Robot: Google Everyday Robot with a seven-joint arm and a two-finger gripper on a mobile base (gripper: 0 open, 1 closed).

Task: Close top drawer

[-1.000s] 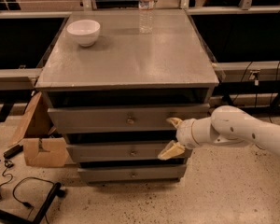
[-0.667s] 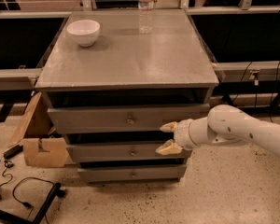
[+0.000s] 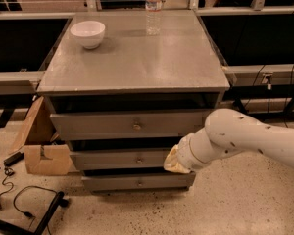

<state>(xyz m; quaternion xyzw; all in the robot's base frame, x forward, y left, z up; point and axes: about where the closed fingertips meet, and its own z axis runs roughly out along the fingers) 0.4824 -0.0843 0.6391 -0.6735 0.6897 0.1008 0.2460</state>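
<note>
Gripper [image 3: 173, 161], nearly shut, by mid drawer [image 3: 118, 159] front, below ajar top drawer [image 3: 112, 125]

Nothing here can be read from where I stand. The water bottle [image 3: 153, 6] at the back of the counter [image 3: 137, 58] may carry a label round its middle, but no words come through. The cardboard box [image 3: 46, 158] on the floor to the left shows plain faces. The end effector [image 3: 175, 159] hangs before the right end of the middle drawer [image 3: 120, 159], just under the top drawer [image 3: 132, 125].
</note>
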